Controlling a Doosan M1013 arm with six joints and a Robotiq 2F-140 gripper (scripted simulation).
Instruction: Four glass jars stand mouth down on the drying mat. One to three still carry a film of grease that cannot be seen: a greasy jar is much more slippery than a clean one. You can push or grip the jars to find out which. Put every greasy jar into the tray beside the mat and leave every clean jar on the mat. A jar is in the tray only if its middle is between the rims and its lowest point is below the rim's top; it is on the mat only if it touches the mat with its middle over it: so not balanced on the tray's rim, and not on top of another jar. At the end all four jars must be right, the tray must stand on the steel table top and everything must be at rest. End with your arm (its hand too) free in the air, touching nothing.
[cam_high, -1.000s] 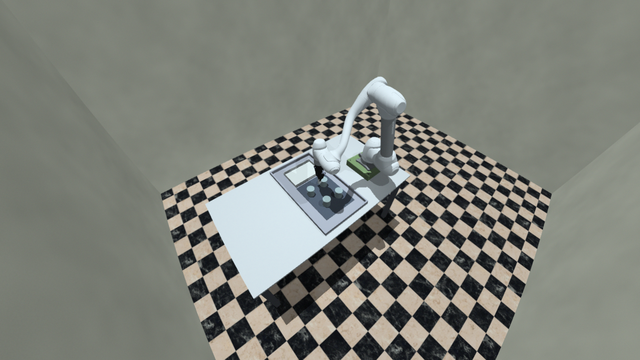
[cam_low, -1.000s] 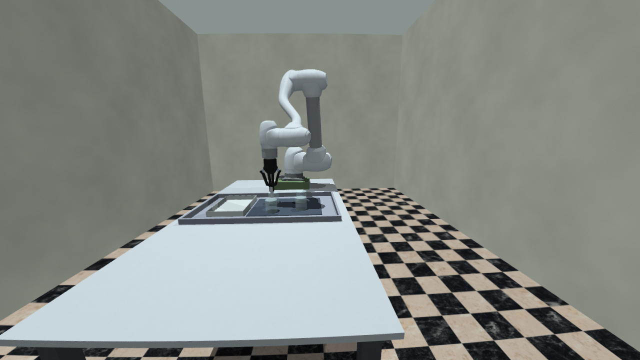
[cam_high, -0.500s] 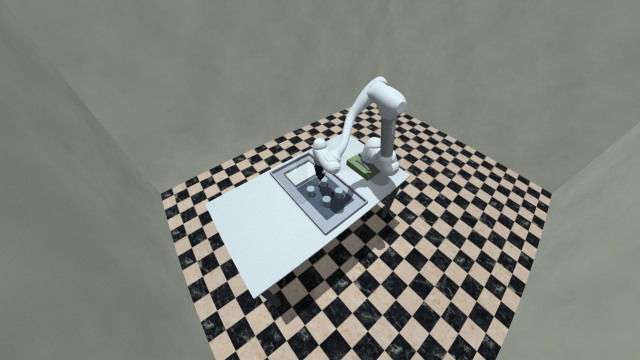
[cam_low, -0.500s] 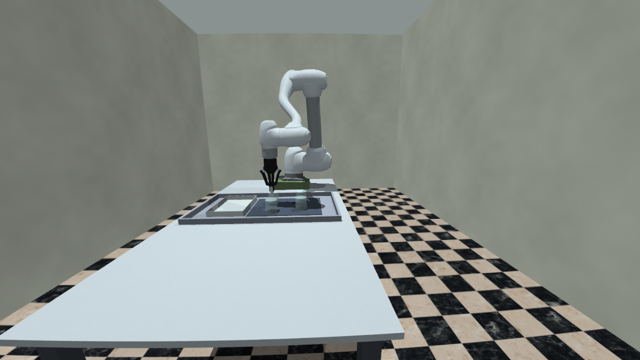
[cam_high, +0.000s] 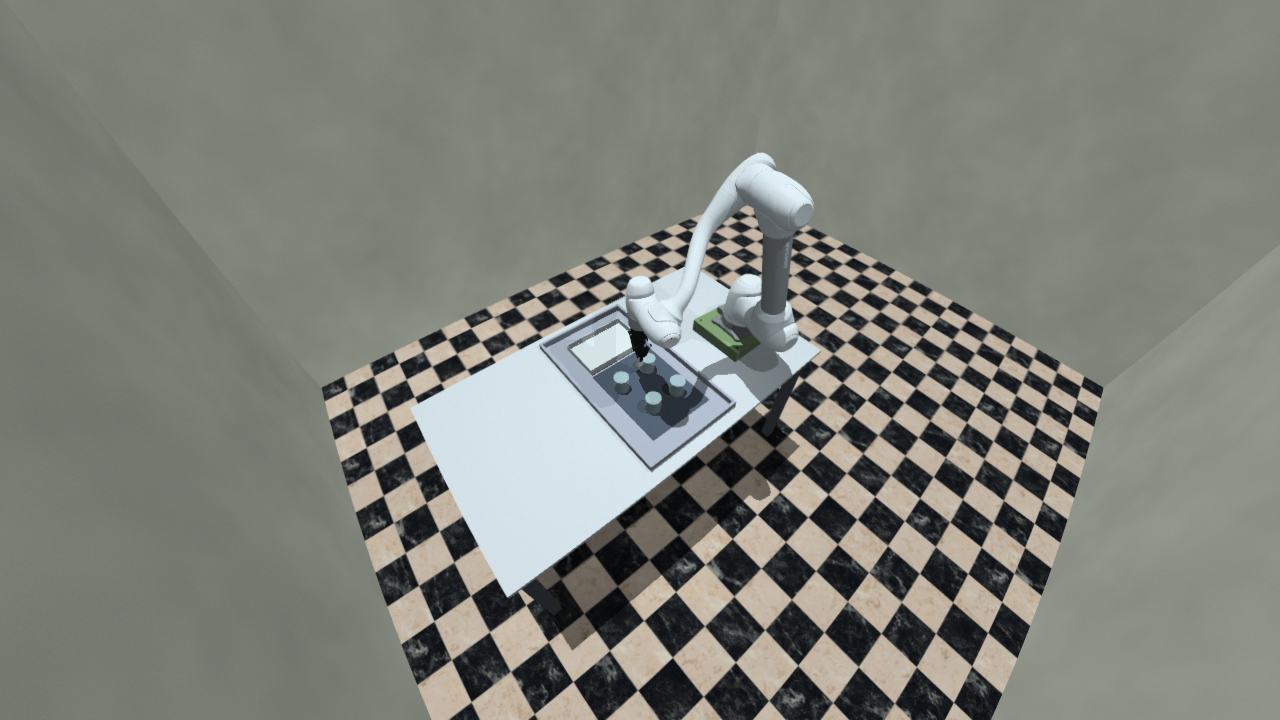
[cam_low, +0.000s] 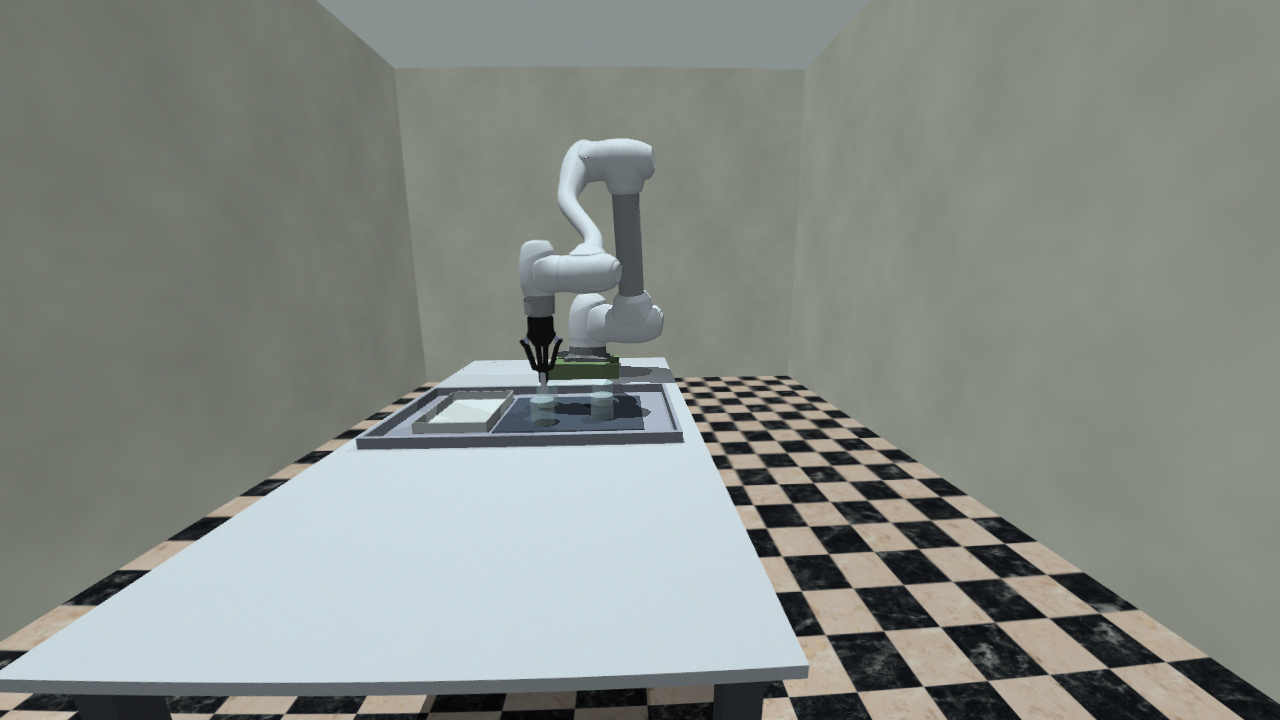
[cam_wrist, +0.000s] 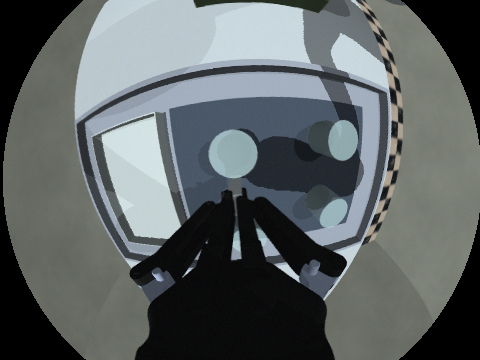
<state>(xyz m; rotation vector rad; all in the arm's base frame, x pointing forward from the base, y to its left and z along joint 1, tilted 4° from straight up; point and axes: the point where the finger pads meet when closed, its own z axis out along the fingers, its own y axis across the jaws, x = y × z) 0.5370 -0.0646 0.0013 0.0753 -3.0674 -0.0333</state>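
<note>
Four glass jars stand mouth down on the dark drying mat (cam_high: 650, 390): one at the back near the tray, one in front of it (cam_high: 621, 384), and two further right (cam_high: 677, 385) (cam_high: 654, 402). My gripper (cam_high: 639, 347) is shut and empty, its fingertips low over the mat's tray-side end. In the wrist view the fingertips (cam_wrist: 235, 196) are close beside the back jar (cam_wrist: 232, 152); I cannot tell if they touch. Two other jars (cam_wrist: 343, 140) (cam_wrist: 334, 212) show to the right, and the fourth is hidden behind the gripper. The pale tray (cam_high: 601, 349) beside the mat holds nothing.
Mat and tray lie inside a grey raised frame (cam_low: 519, 438) on the steel table. The arm's green base plate (cam_high: 726, 333) stands behind it. The long table top (cam_low: 429, 555) stretches toward the exterior camera.
</note>
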